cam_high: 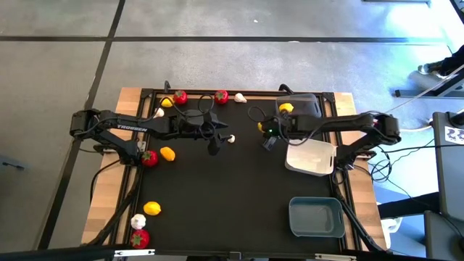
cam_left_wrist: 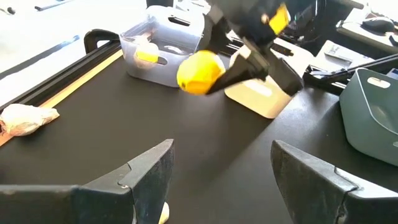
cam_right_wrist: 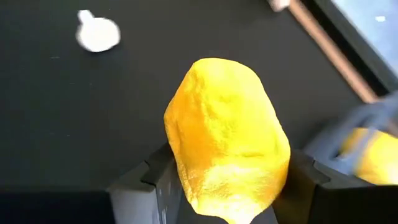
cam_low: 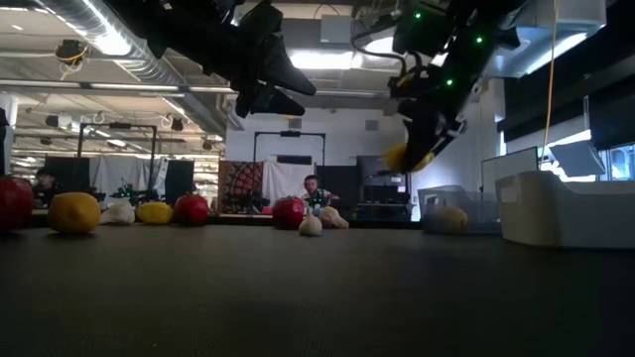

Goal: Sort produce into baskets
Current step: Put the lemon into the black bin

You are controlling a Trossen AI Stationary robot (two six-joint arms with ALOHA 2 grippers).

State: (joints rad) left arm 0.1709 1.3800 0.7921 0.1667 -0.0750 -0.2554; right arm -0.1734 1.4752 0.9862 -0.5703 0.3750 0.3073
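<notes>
A black mat (cam_high: 239,181) covered the table, with a workshop room visible beyond its far edge in the low view. The white basket (cam_high: 312,156) sat near the mat's right side and serves as the landmark. Just beyond it, toward the far edge, stood the dark grey basket (cam_high: 303,106) with one lemon (cam_high: 286,108) already inside; nearer the front edge lay the blue-grey basket (cam_high: 316,217). The right gripper (cam_high: 262,128) hung above the mat just left of the white basket, its jaws clamped on a yellow lemon (cam_right_wrist: 227,140), lifted clear of the surface. The left gripper (cam_high: 214,145) hovered farther left of the white basket, near the mat's middle, its jaws spread and holding nothing. A white garlic bulb (cam_high: 231,138) lay on the mat between the two grippers. Well to the left of the white basket, along the far edge, sat two red fruits (cam_high: 180,96), another garlic bulb (cam_high: 240,97) and a lemon (cam_high: 167,103). Further left still, a red fruit (cam_high: 149,158) and lemon (cam_high: 167,153) lay together, and a lemon (cam_high: 152,208), garlic bulb (cam_high: 138,221) and red fruit (cam_high: 139,237) clustered at the front left corner.
</notes>
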